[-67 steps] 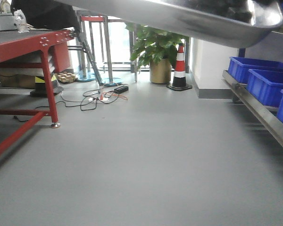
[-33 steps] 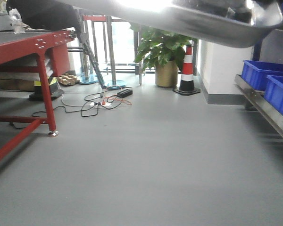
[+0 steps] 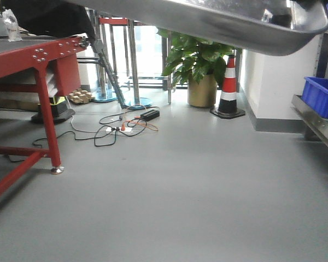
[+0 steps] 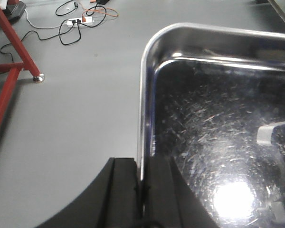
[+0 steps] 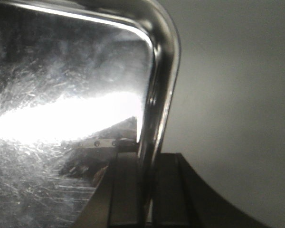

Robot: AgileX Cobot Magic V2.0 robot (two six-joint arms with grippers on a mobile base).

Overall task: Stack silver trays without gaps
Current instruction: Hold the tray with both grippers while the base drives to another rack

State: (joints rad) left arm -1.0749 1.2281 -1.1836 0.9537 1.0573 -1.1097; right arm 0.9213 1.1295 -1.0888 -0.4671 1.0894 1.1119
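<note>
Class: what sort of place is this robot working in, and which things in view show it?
Probably a workshop or test lab, not a home: a red-painted steel workbench frame, a blue plastic storage bin, and an orange-and-white striped traffic cone standing on the plain grey floor.

Clamping the silver tray (image 4: 218, 133) by its rim with the left hand (image 4: 141, 166), one dark finger outside the wall, the other inside the pan. Pinching the tray's other side the same way with the right hand (image 5: 146, 161), inner finger over the shiny bottom, outer finger beyond the edge.
</note>
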